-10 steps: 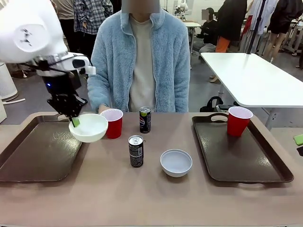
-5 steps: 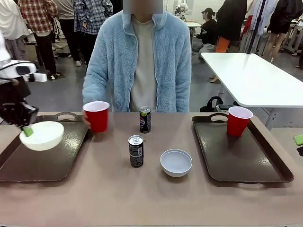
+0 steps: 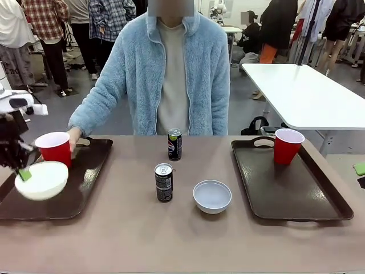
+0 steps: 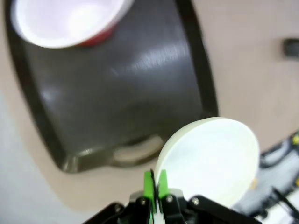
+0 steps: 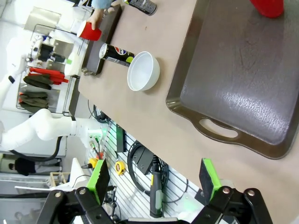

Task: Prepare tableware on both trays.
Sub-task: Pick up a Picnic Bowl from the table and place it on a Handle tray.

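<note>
My left gripper (image 3: 24, 173) is shut on the rim of a white bowl (image 3: 41, 180), held tilted just above the near left part of the left tray (image 3: 80, 182). In the left wrist view the green pads (image 4: 149, 183) pinch the bowl's (image 4: 210, 158) edge over the tray's (image 4: 117, 93) handle end. A person's hand holds a red cup (image 3: 54, 148) at that tray's far side. The right tray (image 3: 296, 194) carries the other red cup (image 3: 288, 145). Two dark cans (image 3: 175, 144) (image 3: 163, 182) and a second white bowl (image 3: 212, 196) stand between the trays. My right gripper (image 5: 154, 179) hangs open off the table's near right edge.
The person in a light blue fleece sits at the far side, one arm reaching to the left tray. In the right wrist view, cables and tools lie on a grooved metal bench beside the table edge (image 5: 140, 135). A white table (image 3: 308, 91) stands behind on the right.
My left gripper has carried the bowl left and down, from the left tray's inner edge to over its near left part. The person has moved the red cup left to that tray's far side.
</note>
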Robot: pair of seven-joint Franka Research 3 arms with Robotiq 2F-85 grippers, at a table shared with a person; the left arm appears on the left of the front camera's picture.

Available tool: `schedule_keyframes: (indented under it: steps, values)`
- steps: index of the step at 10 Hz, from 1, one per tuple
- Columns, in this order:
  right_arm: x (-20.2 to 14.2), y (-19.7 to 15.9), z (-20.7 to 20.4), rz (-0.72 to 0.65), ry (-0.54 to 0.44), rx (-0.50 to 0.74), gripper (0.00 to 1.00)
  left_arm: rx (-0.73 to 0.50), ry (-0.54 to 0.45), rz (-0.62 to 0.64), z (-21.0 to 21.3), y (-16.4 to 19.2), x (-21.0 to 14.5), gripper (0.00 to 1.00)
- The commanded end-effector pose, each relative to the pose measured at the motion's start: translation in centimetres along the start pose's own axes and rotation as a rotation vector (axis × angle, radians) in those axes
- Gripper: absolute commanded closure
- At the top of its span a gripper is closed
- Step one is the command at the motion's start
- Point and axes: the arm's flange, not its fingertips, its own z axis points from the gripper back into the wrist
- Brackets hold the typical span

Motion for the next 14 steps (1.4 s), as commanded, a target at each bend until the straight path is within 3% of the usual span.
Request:
schedule_keyframes:
  steps: [1,6,8,12,14]
  values:
    - [0.2,0.0,0.1,0.015,-0.021,0.032,0.0,0.057,0.026,-0.113,0.3,-2.5,-4.4,1.0]
    - [0.2,0.0,0.1,0.015,-0.021,0.032,0.0,0.048,0.006,-0.072,0.1,-2.2,-3.5,1.0]
    - [0.2,0.0,0.1,0.015,-0.021,0.032,0.0,0.03,-0.057,0.04,-1.4,-0.3,-0.7,1.0]
    - [0.2,0.0,0.1,0.015,-0.021,0.032,0.0,0.043,-0.201,0.14,-4.6,2.7,2.4,1.0]
    - [0.2,0.0,0.1,0.015,-0.021,0.032,0.0,0.017,-0.207,0.177,-5.5,3.8,3.2,1.0]
